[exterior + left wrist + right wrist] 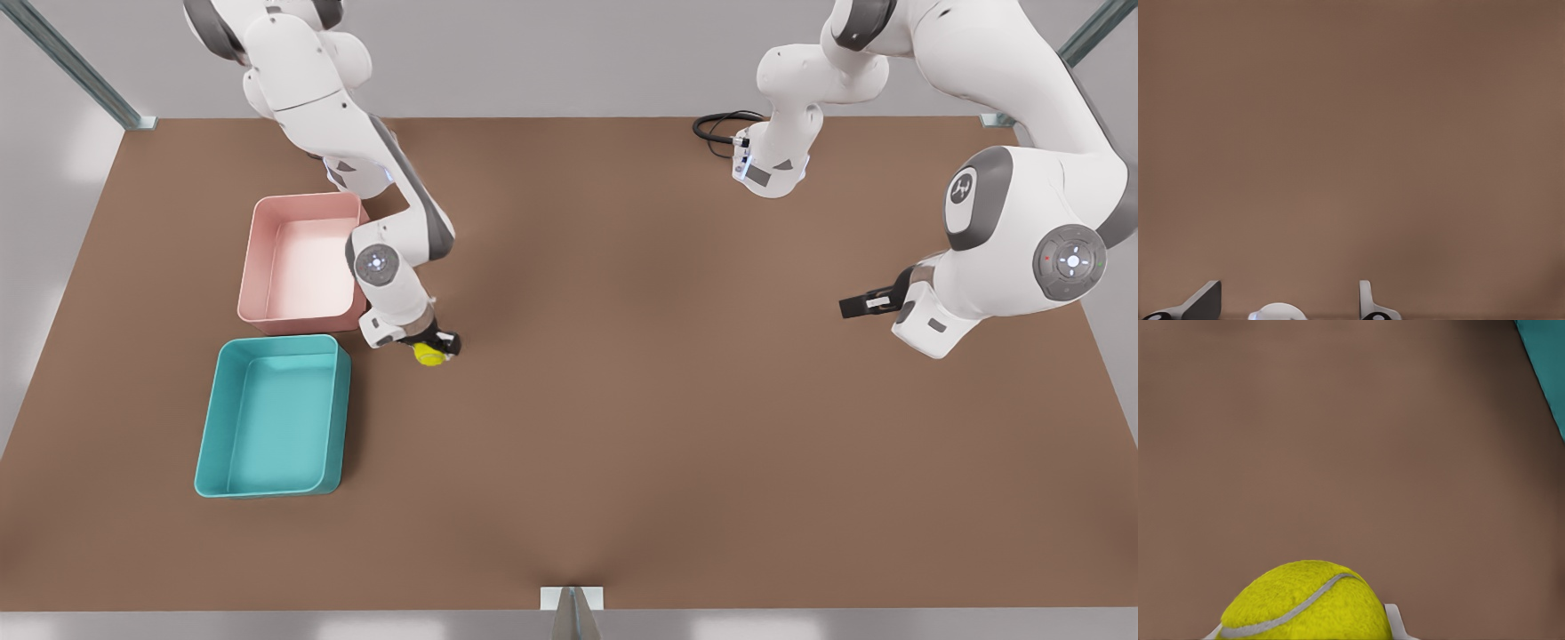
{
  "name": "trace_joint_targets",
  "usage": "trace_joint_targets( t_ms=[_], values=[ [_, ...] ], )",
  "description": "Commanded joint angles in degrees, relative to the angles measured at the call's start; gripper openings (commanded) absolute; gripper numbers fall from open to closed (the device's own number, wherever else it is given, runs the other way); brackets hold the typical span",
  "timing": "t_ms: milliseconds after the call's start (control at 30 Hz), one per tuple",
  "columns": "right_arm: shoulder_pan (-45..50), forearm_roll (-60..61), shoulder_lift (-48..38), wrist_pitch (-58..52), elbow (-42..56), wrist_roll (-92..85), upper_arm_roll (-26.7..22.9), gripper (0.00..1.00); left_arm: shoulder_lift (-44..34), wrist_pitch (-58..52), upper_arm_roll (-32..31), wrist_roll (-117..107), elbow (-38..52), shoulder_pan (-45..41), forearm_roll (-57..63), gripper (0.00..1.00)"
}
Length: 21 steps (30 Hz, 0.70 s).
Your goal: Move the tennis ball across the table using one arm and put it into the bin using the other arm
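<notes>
**Right gripper closed on the ball beside the two tubs**

The small yellow-green fuzzy tennis ball (429, 355) sits between the fingers of the right gripper (436, 348), which is on the front view's left. In the right wrist view the ball (1308, 603) bulges up between the pale fingertips (1394, 618) pressed against its sides, its light seam curving across the felt, so the pincer is narrowed to the ball's width and has hold of it. Whether the ball touches the large flat brown matte table (622, 373) or hangs just above it cannot be told.

The teal rectangular plastic bin (272, 415) with rounded corners lies near the ball, toward the front view's left and a little nearer the camera; a corner of it (1546, 367) shows in the right wrist view. A pink rectangular plastic tub (300, 258) stands just beyond the bin, and the right arm's forearm passes close by its rim. Bare tabletop lies between ball and bin.

The left gripper (867, 304) waits well apart on the front view's right, raised over the table. In its wrist view the fingers (1370, 303) stand wide apart with nothing between them.
</notes>
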Motion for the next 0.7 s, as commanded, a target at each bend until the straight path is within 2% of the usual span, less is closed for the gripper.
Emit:
trace_joint_targets(
  t_ms=[0, 67, 167, 333, 367, 400, 533, 567, 600, 667],
  values=[
    [-4.83, -5.43, -0.1, -11.29, 3.12, -20.82, -0.04, 0.59, -0.08, -0.04, -0.01, -0.71, 0.03, 0.0, 0.03, 1.0],
    [-10.28, -5.96, 0.25, -16.3, 6.9, -27.85, -0.13, 0.59, -0.08, -0.04, -0.01, -0.71, 0.03, 0.0, 0.03, 1.0],
    [-18.81, -6.67, 1.31, -17.89, 10.15, -38.49, -0.13, 0.59, -0.08, -0.04, -0.01, -0.71, 0.03, 0.0, 0.03, 1.0],
    [-23.73, -10.36, 5.61, -17.8, 14.37, -42.0, -0.92, 0.59, 0.01, -0.04, -0.01, -0.71, 0.03, 0.0, 0.03, 1.0],
    [-24.17, -10.36, 6.14, -17.8, 14.89, -42.27, -0.92, 0.65, 0.01, -0.04, -0.01, -0.71, 0.03, 0.0, 0.03, 1.0],
    [-24.26, -10.27, 6.49, -17.8, 14.98, -42.18, -0.92, 1.0, -0.08, -0.04, -0.01, -0.71, 0.11, 0.0, 0.12, 1.0],
    [-24.26, -10.01, 6.58, -17.98, 15.51, -41.83, -0.83, 1.0, 0.01, -0.13, -0.01, -0.71, 0.03, 0.18, 0.12, 1.0],
    [-24.35, -8.52, 6.76, -23.05, 18.4, -41.92, -0.65, 1.0, 0.01, -0.39, -0.01, -0.71, 0.03, 0.44, 0.12, 1.0],
    [-23.82, -3.68, 7.63, -34.21, 24.73, -41.74, -0.57, 1.0, 0.01, -0.39, -0.01, -0.71, 0.03, 0.44, 0.12, 1.0],
    [-23.29, -4.29, 12.29, -58.47, 40.72, -42.45, -0.65, 1.0, 0.01, -0.3, -0.01, -0.8, 0.11, 0.35, 0.03, 1.0]
  ],
)
